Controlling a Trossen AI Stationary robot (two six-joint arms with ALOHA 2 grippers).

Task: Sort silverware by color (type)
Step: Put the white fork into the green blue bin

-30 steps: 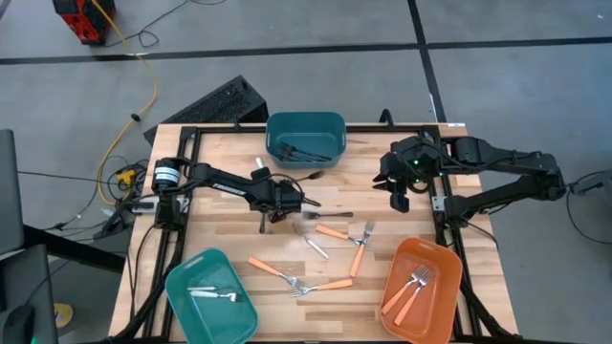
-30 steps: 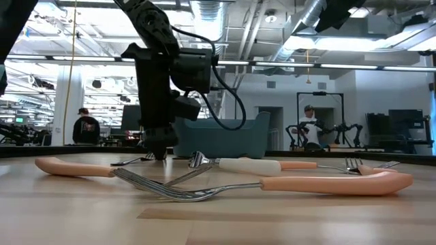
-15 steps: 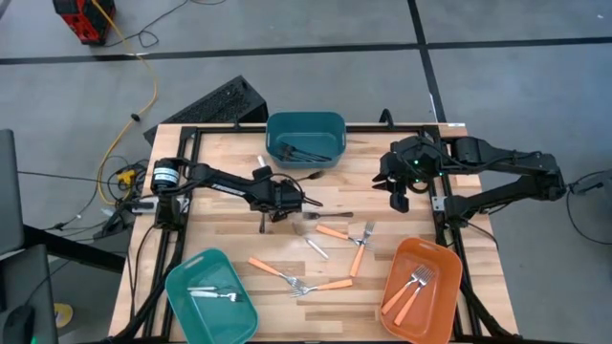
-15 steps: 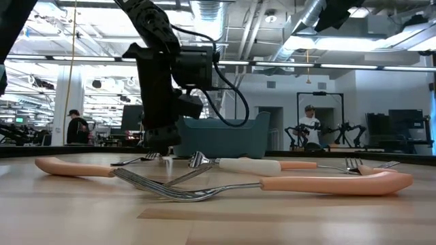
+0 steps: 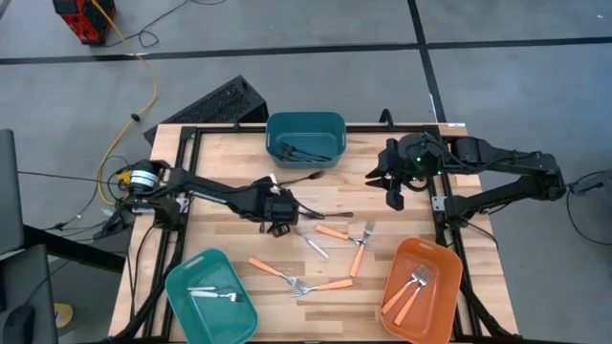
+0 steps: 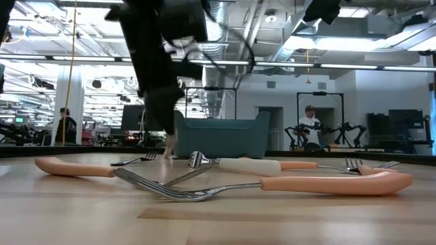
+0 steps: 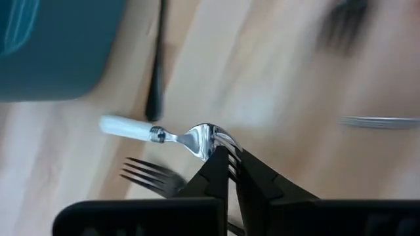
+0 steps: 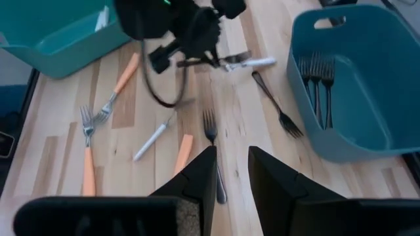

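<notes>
Because the white-handled fork (image 7: 157, 134) belongs with the pale pieces, I have my left pincer (image 7: 230, 172) clenched on its silver head, the tines caught between my two fingers while the handle hangs free below them. In the high view my left pincer (image 5: 278, 212) sits over the middle of the counter (image 5: 220, 239), just in front of the dark teal bin (image 5: 305, 139), and the low view suggests the fork is lifted off the wood, though the blur there leaves me unsure. Gripping at the head keeps the long handle clear, so I judge it will drop neatly into the light teal bin (image 5: 211, 296), where two pale pieces already lie. The fork's long axis runs across the counter, tilted, handle hanging down from my fingers. A black fork (image 7: 156, 72) lies beside it near the dark teal bin. Further out, orange-handled forks (image 5: 337, 232) remain scattered toward the orange bin (image 5: 421, 290). My right pincer (image 5: 384, 180) hangs above the counter's far right side with its jaws parted, holding nothing.
</notes>
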